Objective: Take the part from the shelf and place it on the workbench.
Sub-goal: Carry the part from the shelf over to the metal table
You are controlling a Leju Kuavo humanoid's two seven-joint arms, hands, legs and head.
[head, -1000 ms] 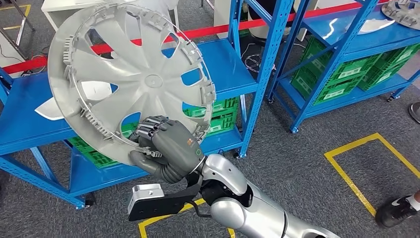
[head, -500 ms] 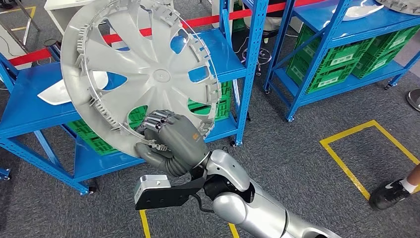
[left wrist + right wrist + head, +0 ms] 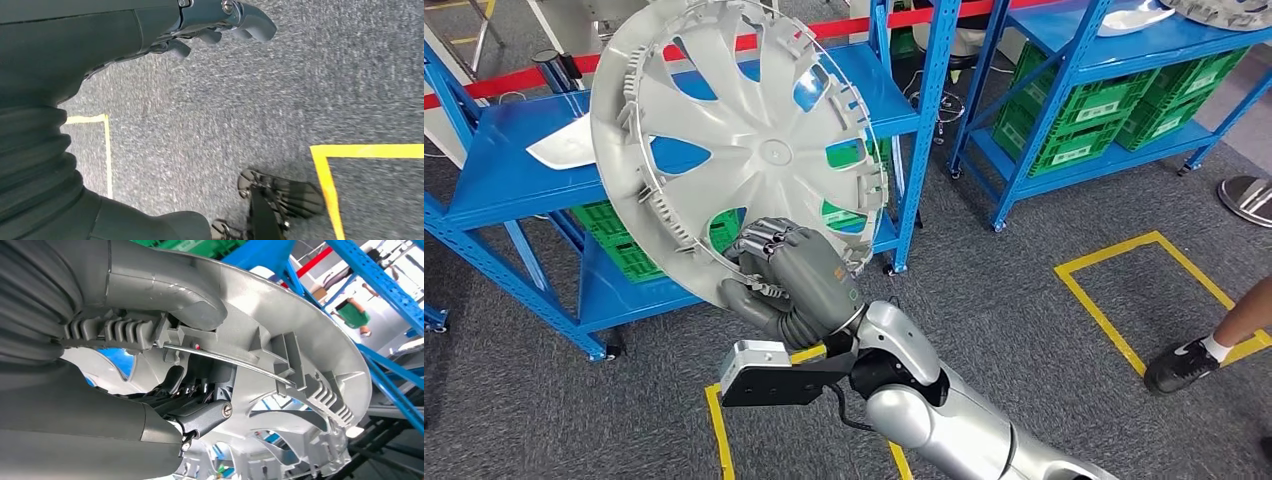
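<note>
The part is a large grey wheel cover [image 3: 754,150] with spokes and a clipped rim, held up tilted in front of the blue shelf [image 3: 504,185]. My right hand [image 3: 799,280] grips its lower rim, fingers curled over the edge. In the right wrist view the thumb [image 3: 165,290] presses on the cover's ribbed rim [image 3: 300,340] with the darker fingers behind it. My left hand [image 3: 200,25] hangs over grey carpet, fingers loosely bent and holding nothing.
Blue shelf racks stand ahead, holding green crates [image 3: 1084,120] and a white panel [image 3: 564,150]. Another grey cover [image 3: 1224,10] lies on the right rack. Yellow floor markings [image 3: 1124,300] lie to the right, with a person's shoe [image 3: 1184,365] on them.
The whole view has shifted as the camera moved. The wheel cover stays in my right hand and now sits further right in the picture. The person's foot has stepped left.
</note>
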